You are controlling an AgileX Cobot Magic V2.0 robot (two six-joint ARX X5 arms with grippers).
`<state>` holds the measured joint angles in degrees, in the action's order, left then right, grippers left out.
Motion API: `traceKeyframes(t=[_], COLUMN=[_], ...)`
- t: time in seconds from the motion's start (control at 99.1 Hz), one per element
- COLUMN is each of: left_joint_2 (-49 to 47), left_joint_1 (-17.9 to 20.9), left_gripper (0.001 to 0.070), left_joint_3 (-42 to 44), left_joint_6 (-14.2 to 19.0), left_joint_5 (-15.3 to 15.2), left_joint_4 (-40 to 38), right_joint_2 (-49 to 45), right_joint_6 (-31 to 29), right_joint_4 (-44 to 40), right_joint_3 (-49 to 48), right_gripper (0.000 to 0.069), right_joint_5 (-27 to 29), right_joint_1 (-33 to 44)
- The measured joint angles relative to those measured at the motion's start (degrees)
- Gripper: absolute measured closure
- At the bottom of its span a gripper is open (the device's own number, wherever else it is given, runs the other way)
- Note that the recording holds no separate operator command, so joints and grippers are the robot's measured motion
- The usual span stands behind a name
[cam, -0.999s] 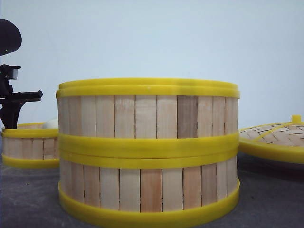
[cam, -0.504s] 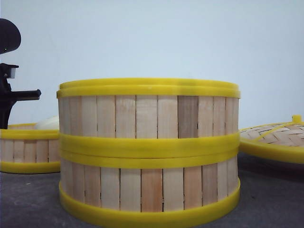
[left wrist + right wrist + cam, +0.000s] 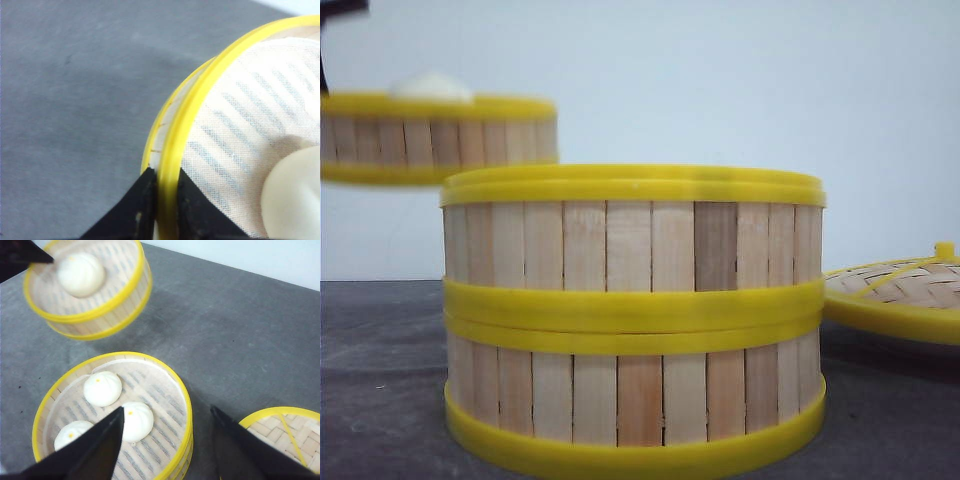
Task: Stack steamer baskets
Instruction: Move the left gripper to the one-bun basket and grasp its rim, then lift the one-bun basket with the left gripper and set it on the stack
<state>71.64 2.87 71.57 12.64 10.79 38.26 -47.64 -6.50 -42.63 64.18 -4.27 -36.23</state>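
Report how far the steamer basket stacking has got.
Done: two steamer baskets already form a stack on the table, the top one holding three buns. In hand: the left gripper is clamped on the rim of the third basket, which hangs in the air beside and above the stack with one bun inside. Left: carrying it over and setting it on top. The right gripper is open and empty.

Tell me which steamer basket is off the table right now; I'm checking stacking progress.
The single-bun basket, held by its rim in the left gripper, hangs in the air. The other two sit stacked on the table, the top one holding three buns.
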Motion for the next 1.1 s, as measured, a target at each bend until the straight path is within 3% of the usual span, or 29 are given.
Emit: traceKeyframes(t=[0.212,0.454,0.615,0.868,1.1], left_joint_2=[-11.43,-19.21,-18.34,-15.98,-9.62], left_joint_1=[-0.44,-4.28,-9.84,-19.96,-28.0], left_gripper=[0.0686,0.0686,0.0686,0.0686,0.0686], left_joint_3=[0.07,0.42,0.39,0.39,0.39], left_joint_6=[-0.26,-1.53,-3.23,-3.87,-4.44], left_joint_5=[4.66,8.92,8.79,7.76,2.4], left_joint_4=[5.33,12.74,15.1,11.67,8.57], right_joint_2=[0.0,0.0,0.0,0.02,2.73], right_joint_6=[0.0,0.0,0.0,-0.02,-0.85], right_joint_4=[0.0,0.0,0.0,0.0,-0.04], right_joint_3=[0.0,0.0,0.0,0.0,0.0], right_gripper=[0.0365,0.0365,0.0365,0.0365,0.0365], right_joint_5=[0.0,-0.07,-0.13,-0.13,-0.13], right_joint_1=[0.0,0.0,0.0,0.0,0.0])
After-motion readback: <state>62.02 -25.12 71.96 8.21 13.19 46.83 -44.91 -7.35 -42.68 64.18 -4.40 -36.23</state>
